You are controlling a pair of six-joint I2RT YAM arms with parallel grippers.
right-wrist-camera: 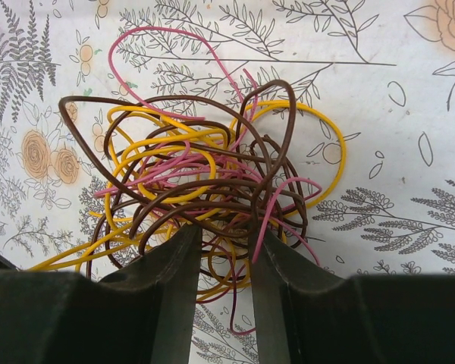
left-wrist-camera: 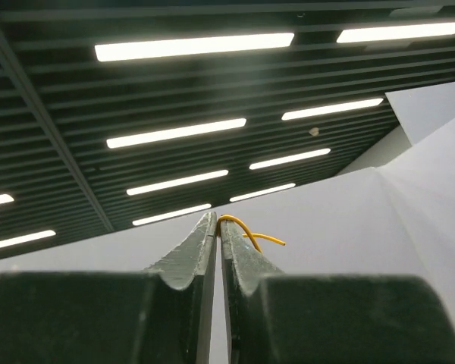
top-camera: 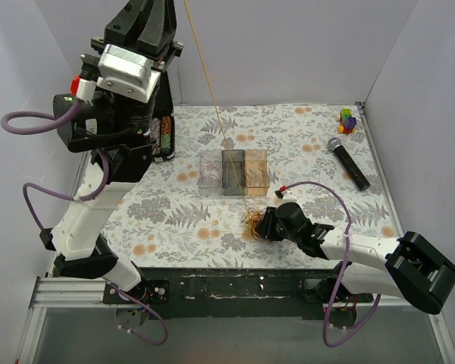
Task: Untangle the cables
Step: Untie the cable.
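The cables (right-wrist-camera: pixel 205 182) are a loose tangle of thin yellow, pink and brown strands lying on the floral table cover, seen from above as a small clump (top-camera: pixel 252 221). My right gripper (right-wrist-camera: pixel 224 231) is low over the tangle's near side. Its jaws stand apart, with a few slack strands crossing the gap and none pinched. One yellow strand (top-camera: pixel 212 98) runs taut from the clump up past the top of the overhead view. My left gripper (left-wrist-camera: pixel 218 221) is raised high, pointing at the ceiling, shut on that strand's end (left-wrist-camera: pixel 246 231), which curls out beside the fingertips.
Three small see-through boxes (top-camera: pixel 233 172) stand just behind the clump. A black microphone (top-camera: pixel 347 162) lies at the right and a colourful toy (top-camera: pixel 348 120) in the far right corner. A dark case (top-camera: pixel 164 136) stands by the raised left arm (top-camera: pixel 125 76). White walls enclose the table.
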